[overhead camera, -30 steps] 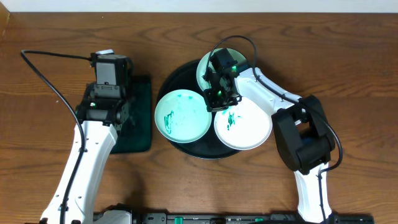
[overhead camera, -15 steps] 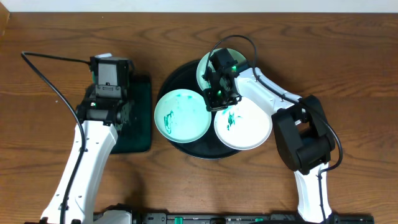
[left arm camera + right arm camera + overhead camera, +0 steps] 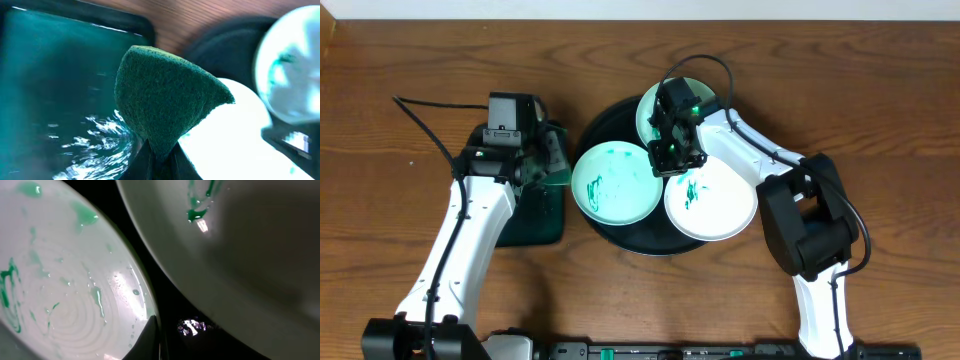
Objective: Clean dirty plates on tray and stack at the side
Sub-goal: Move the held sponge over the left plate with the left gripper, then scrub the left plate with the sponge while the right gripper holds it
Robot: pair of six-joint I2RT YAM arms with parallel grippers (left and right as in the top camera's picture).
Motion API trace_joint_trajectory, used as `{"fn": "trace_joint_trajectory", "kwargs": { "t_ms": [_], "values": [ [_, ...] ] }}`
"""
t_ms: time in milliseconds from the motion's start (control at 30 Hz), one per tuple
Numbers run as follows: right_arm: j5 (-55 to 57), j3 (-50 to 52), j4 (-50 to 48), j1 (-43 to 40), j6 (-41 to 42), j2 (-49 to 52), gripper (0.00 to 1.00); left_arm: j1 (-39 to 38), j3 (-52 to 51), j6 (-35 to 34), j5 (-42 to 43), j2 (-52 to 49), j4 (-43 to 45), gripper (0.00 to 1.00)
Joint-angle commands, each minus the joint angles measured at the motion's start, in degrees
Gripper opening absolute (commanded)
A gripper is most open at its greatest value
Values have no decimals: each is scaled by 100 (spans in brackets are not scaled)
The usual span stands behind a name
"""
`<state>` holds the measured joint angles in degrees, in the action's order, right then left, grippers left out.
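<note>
Table: brown wood, under both arms.
Basin: dark green, below and to the left of the left pincer; the wrist view shows its floor wet and shining.
Left pincer: closed tight on the sponge, its fingers pinching the lower edge. It is held above the basin's right edge, pointing toward the tray.
Sponge: dark green and rough, folded to a wedge, standing up out of the left pincer's tips, clear of the plates.
Tray: round and black, just right of the left pincer and below the right pincer; it carries all three plates.
Left plate: just right of the left pincer's tip, smeared green; its right rim reaches the right pincer.
Back plate: behind the right pincer, partly hidden by the arm.
Right pincer: low between the left and right plates. One finger lies on the left plate's rim; the pincer is shut.
Right plate: white, just right of the right pincer, with green marks near its left rim.
</note>
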<state>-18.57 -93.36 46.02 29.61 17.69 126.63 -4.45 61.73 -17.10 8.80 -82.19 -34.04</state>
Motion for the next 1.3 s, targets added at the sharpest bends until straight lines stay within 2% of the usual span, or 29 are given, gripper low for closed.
{"fn": "trace_joint_trajectory", "kwargs": {
  "t_ms": [0, 200, 400, 533, 700, 800, 900, 1133, 1267],
  "values": [
    [551, -61, 50, 79, 221, 42, 1, -116, 76, -326, 772, 37, 24, 7],
    [815, -59, 177, 83, 483, 42, 1, -568, 74, -345, 769, -363, 168, 7],
    [774, -59, 284, 87, 332, 42, 1, -986, 74, -509, 743, -1161, 776, 7],
    [750, -59, 332, 103, 142, 42, 1, -1025, 74, -636, 297, -1735, 1023, 7],
    [754, -59, 341, 153, 42, 42, 1, -1027, 74, -636, -719, -2212, 1040, 7],
    [754, -59, 367, 162, 42, 42, 1, -1027, 74, -636, -914, -2404, 1045, 7],
    [754, -59, 374, 162, 24, 42, 1, -1056, 74, -636, -595, -2490, 1038, 7],
    [754, -59, 374, 162, 0, 42, 1, -1429, 76, -616, 1679, -2498, 1060, 7],
    [754, -59, 387, 162, 2, 42, 1, -1644, 76, -817, 1930, -2498, 1128, 7]
  ]
}}
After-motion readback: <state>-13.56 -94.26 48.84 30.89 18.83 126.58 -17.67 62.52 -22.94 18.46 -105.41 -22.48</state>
